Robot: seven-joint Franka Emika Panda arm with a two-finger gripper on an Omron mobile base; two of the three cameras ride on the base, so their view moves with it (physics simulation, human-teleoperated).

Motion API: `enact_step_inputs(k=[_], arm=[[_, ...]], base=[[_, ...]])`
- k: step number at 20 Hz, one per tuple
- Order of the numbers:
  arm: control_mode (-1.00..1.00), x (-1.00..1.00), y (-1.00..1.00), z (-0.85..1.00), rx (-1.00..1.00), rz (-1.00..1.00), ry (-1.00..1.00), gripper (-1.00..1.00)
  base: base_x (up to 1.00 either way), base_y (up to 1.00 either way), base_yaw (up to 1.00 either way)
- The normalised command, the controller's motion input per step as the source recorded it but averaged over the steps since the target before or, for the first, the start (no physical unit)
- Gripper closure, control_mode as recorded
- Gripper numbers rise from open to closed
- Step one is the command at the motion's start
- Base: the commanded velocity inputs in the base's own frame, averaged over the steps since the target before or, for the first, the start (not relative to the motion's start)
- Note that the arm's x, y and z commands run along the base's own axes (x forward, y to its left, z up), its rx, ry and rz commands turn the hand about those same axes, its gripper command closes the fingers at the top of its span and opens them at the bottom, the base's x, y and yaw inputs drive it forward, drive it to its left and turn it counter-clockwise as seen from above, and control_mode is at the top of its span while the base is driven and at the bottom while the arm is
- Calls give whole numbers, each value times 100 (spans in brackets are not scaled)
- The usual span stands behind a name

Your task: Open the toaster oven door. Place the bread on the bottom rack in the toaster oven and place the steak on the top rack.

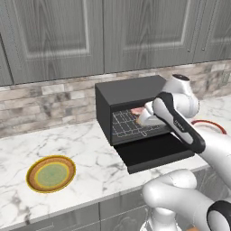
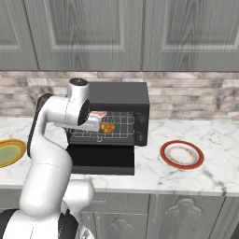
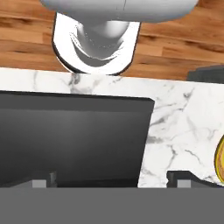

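The black toaster oven (image 1: 128,90) (image 2: 119,95) stands on the marble counter, and its door (image 1: 153,151) (image 2: 100,158) (image 3: 74,140) lies folded down flat. The pink steak (image 1: 136,110) (image 2: 99,114) rests on the top rack (image 2: 123,115). On the bottom rack (image 1: 128,128) (image 2: 122,134) lies the bread (image 2: 107,127). My gripper (image 1: 145,118) (image 2: 94,124) (image 3: 111,183) hangs at the oven's mouth, just below the steak, and faces down over the door. Its fingertips (image 3: 41,183) stand wide apart, open, with nothing between them.
A yellow plate with a green centre (image 1: 50,173) (image 2: 9,151) (image 3: 220,159) sits on the counter left of the oven. A red-rimmed white plate (image 2: 182,154) (image 1: 210,125) sits to its right. Grey wall cabinets hang above, and a stone backsplash runs behind.
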Motion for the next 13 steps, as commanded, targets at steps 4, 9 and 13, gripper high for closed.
enact_step_inputs(k=[4, 9, 13], arm=[[-100, -94, 23, 100, 0, 0, 4, -100], [-100, -98, 60, 77, -3, 0, -1, -100], [-100, -90, 98, 53, -16, 3, -9, -100]], base=[[0, 0, 0], [0, 0, 0], [0, 0, 0]])
